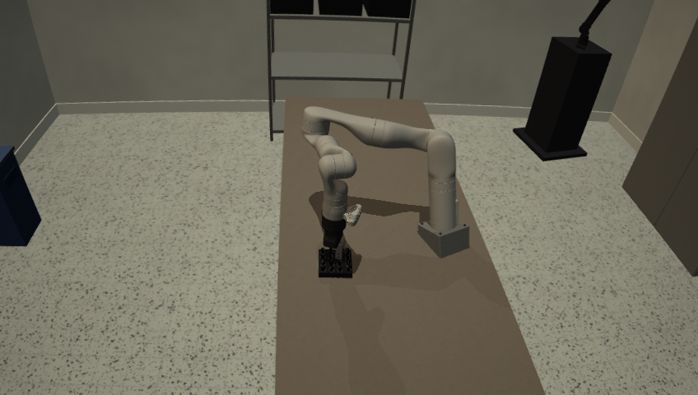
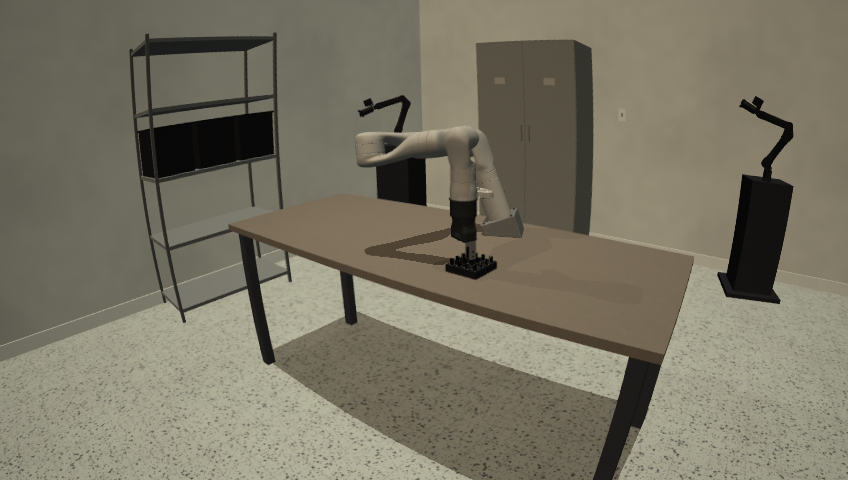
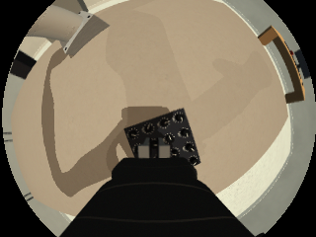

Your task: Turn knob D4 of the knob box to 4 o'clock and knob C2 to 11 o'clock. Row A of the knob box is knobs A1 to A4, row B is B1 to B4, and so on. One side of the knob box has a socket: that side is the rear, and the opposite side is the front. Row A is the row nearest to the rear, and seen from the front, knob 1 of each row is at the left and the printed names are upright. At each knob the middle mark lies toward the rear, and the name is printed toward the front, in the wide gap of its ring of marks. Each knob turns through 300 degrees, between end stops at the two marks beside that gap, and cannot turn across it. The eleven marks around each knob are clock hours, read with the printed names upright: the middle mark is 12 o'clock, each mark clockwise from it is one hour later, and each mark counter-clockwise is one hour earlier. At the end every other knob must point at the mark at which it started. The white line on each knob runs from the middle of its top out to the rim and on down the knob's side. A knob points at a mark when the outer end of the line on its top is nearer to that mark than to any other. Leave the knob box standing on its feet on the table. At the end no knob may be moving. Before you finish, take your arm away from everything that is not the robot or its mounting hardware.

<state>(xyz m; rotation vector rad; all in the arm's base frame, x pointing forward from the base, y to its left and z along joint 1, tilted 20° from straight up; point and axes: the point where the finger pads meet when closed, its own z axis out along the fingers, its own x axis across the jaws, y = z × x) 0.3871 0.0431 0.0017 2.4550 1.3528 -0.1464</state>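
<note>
The black knob box (image 1: 335, 275) (image 2: 465, 273) (image 3: 174, 127) stands flat on the table, turned at a slant in the wrist view. My gripper (image 1: 338, 257) (image 2: 471, 256) (image 3: 154, 144) points down over it, with its two light fingertips low among the knobs. They are shut on an inner knob (image 3: 154, 143), one on each side, with no clear gap visible. A corner knob (image 3: 178, 118) and a knob near the opposite end of that side (image 3: 194, 160) stand free of the fingers. The printed names are too small to read, and the gripper hides part of the box.
Neighbouring knobs stand close around the fingertips. The arm's base (image 1: 443, 239) (image 2: 503, 224) (image 3: 86, 35) stands on the table (image 1: 313, 337) (image 2: 595, 279), away from the box. A shelf rack (image 2: 211, 163) and a cabinet (image 2: 526, 136) stand beyond the table.
</note>
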